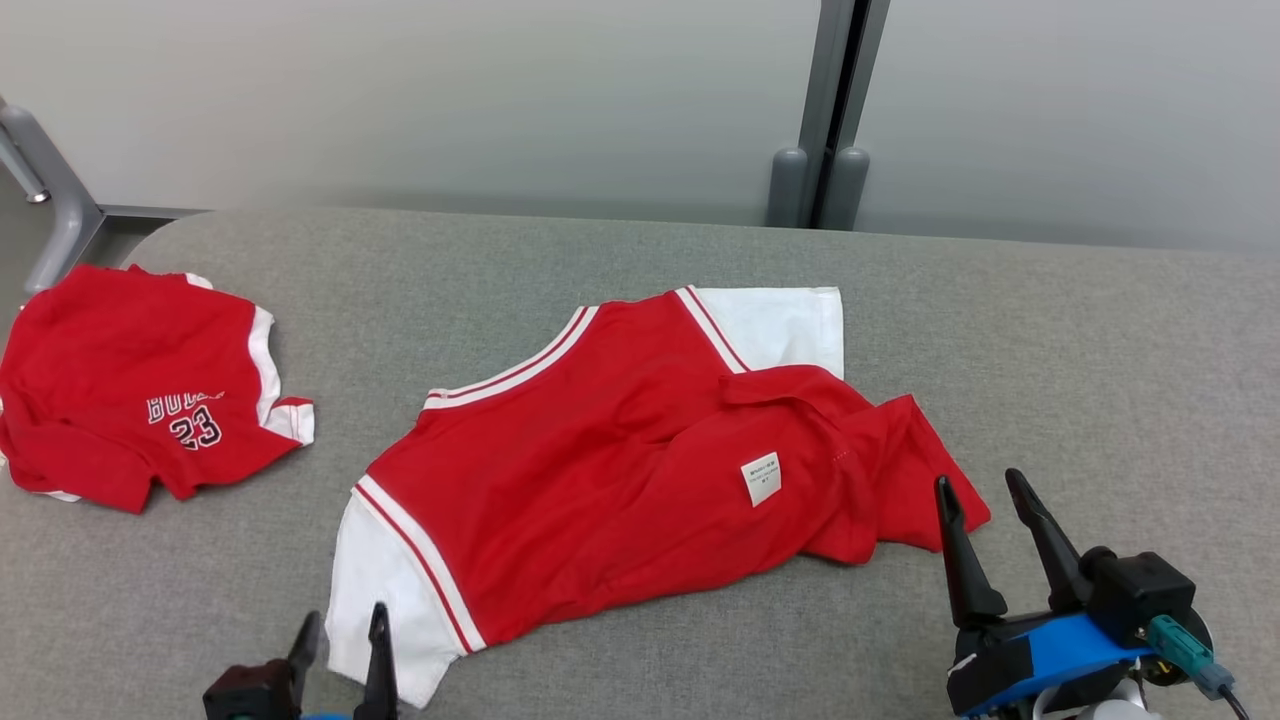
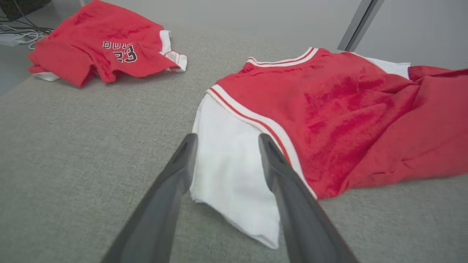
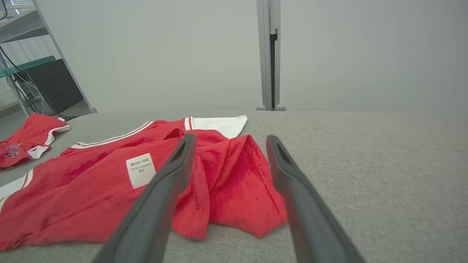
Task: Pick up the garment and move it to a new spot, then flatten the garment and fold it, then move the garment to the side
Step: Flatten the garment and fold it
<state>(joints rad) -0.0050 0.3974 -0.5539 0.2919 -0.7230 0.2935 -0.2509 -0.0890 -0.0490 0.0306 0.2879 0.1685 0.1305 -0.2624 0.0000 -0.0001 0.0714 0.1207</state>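
You're flattening: shirt (image 1: 620, 470) is lying centred on the table (image 1: 1100, 400), hem (image 1: 900, 480) bunching at right. Your left gripper (image 1: 345, 620) is straddling the white sleeve (image 1: 375, 570), right gripper (image 1: 978, 482) by the hem, both jaws apart, gripping nothing. Pinch edges only, pull outward evenly.

bright, even light, soft faint shadows; the wrist views look slightly soft and stretched.

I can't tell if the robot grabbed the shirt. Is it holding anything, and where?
Nothing is held. The left gripper stands open over the white sleeve of the shirt, and the right gripper is open by its red edge.
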